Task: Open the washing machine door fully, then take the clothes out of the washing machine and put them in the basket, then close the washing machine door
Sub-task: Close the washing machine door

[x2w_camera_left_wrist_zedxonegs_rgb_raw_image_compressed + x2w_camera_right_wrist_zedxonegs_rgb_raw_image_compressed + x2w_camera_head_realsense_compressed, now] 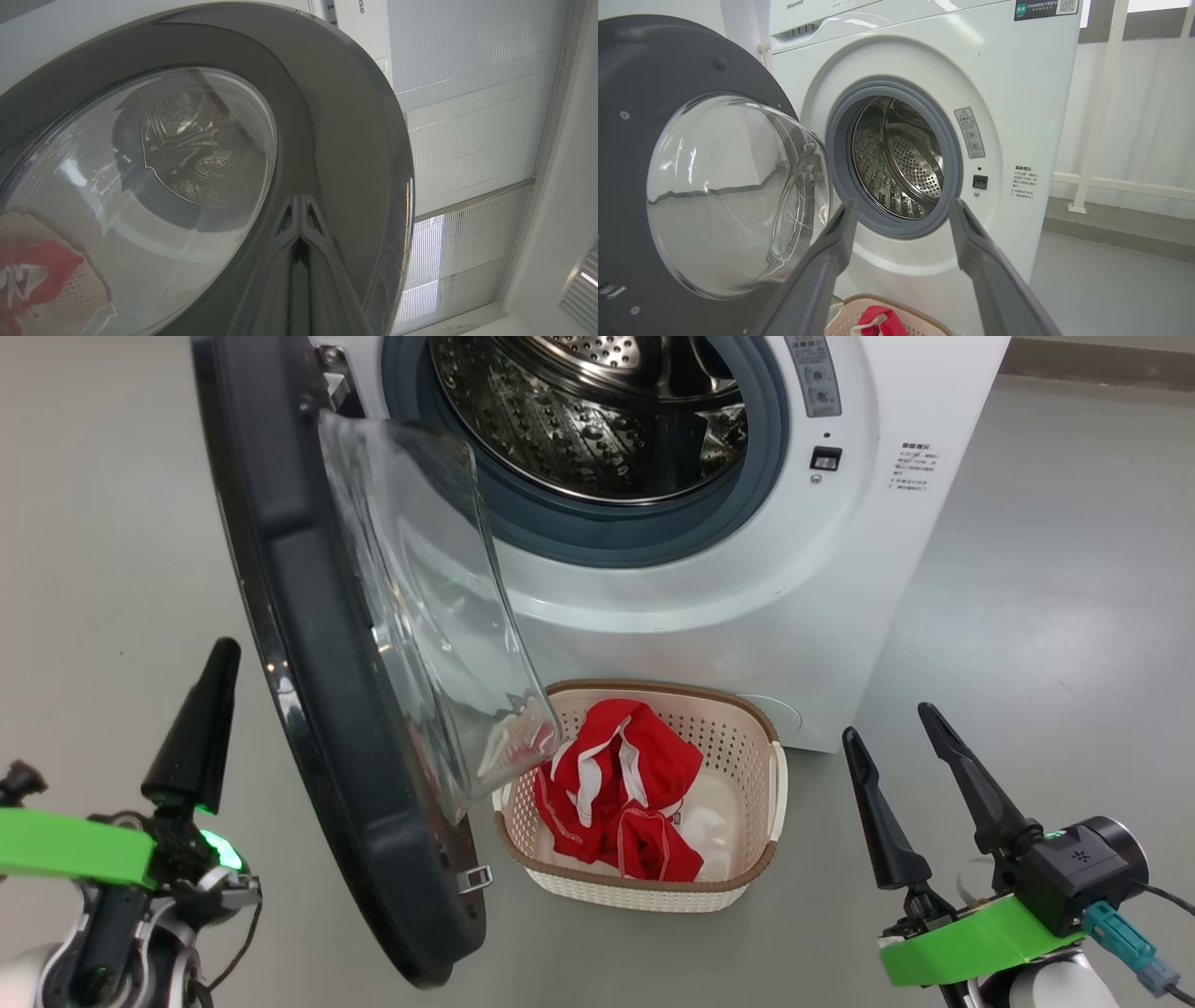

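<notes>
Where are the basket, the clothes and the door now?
basket (644,893): head view, cream front wall.
clothes (653,756): head view, red fabric atop the pile.
door (308,597): head view, black inner frame.

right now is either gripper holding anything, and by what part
Nothing is held. The right gripper is open and empty; the left gripper is shut on nothing, beside the washing machine door.

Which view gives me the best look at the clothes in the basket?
The head view: the clothes lie in the basket, seen from above, nearly whole. The right wrist view catches just a red scrap at its bottom edge; the left wrist view shows them distorted through the washing machine door glass.
</notes>
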Robot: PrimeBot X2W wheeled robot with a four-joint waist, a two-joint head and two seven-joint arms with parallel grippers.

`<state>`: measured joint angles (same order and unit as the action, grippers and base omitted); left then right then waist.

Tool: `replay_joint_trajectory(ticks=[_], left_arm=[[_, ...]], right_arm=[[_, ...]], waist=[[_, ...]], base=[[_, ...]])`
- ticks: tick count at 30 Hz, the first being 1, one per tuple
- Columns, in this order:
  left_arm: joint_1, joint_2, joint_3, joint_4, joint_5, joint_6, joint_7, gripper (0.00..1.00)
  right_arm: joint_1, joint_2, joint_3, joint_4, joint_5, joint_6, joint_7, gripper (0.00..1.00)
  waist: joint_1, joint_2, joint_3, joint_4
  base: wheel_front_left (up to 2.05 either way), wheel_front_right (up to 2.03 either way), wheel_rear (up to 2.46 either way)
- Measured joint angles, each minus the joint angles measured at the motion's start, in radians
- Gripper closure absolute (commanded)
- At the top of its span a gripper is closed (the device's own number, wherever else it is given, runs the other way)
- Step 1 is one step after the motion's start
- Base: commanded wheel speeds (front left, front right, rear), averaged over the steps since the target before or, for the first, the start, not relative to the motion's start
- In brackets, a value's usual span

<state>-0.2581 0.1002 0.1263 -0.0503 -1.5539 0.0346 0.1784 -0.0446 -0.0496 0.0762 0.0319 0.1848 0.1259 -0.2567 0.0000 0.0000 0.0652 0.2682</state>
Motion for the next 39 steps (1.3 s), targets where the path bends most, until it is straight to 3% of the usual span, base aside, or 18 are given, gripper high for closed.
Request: replay_joint_trajectory(ticks=[6,16,23,39], left_arm=[[-0.028,0.018,0.008,-0.029,-0.088,0.085,0.095,1.0],[-0.035,0.037,0.007,-0.089,-0.14,0.152,0.16,1.0],[-0.041,0.038,-0.008,-0.104,-0.146,0.177,0.178,1.0],[-0.105,0.012,-0.083,-0.068,-0.135,0.177,0.19,1.0]], right_arm=[[-0.001,0.0,0.002,0.0,0.0,0.0,0.0,0.0],[-0.018,0.0,0.004,0.0,0.0,0.0,0.0,0.0],[-0.027,0.0,0.007,0.001,0.0,0.0,0.0,0.0],[-0.042,-0.001,0.023,0.011,0.0,0.0,0.0,0.0]], waist=[[0.0,0.0,0.013,-0.008],[0.0,0.0,0.036,-0.022],[0.0,0.0,0.049,-0.039],[0.0,0.0,0.057,-0.123]], base=[[0.0,0.0,0.0],[0.0,0.0,0.0],[0.0,0.0,0.0],[0.0,0.0,0.0]])
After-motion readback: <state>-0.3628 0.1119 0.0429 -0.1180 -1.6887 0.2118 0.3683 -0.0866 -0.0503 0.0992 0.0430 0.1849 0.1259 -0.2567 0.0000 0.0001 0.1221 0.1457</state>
